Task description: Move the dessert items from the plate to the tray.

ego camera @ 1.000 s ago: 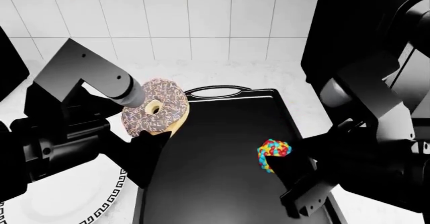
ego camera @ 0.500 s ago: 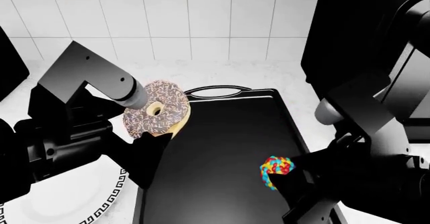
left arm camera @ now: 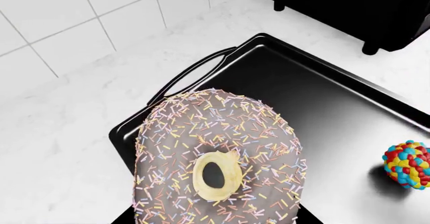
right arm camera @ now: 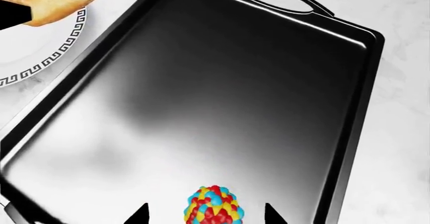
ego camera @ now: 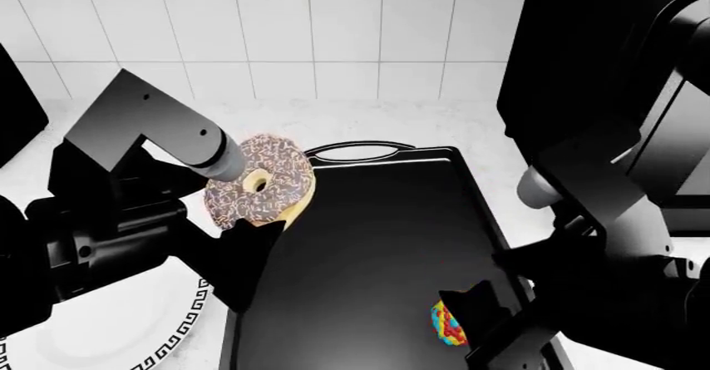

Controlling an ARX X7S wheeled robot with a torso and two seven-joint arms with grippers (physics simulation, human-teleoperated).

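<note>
My left gripper (ego camera: 255, 219) is shut on the lower edge of the chocolate-iced ring donut (ego camera: 261, 180) and holds it upright above the far left corner of the black tray (ego camera: 377, 220). In the left wrist view the donut (left arm camera: 218, 158) hides most of the jaws of the left gripper (left arm camera: 211, 218). My right gripper (right arm camera: 205, 216) is open low over the tray (right arm camera: 235, 83). The candy lump (right arm camera: 213, 210) sits between its tips with a gap on each side. In the head view the right gripper (ego camera: 461, 320) partly hides the lump (ego camera: 446, 324).
The white plate (ego camera: 166, 328) with a black key-pattern rim lies left of the tray, and it also shows in the right wrist view (right arm camera: 54, 58). The tray's far handle (ego camera: 357, 147) faces the tiled wall. A black appliance (left arm camera: 349, 7) stands to the right of the tray.
The candy lump and my right gripper have moved toward the tray's near end, lower in the head view. The donut in my left gripper has barely shifted.
</note>
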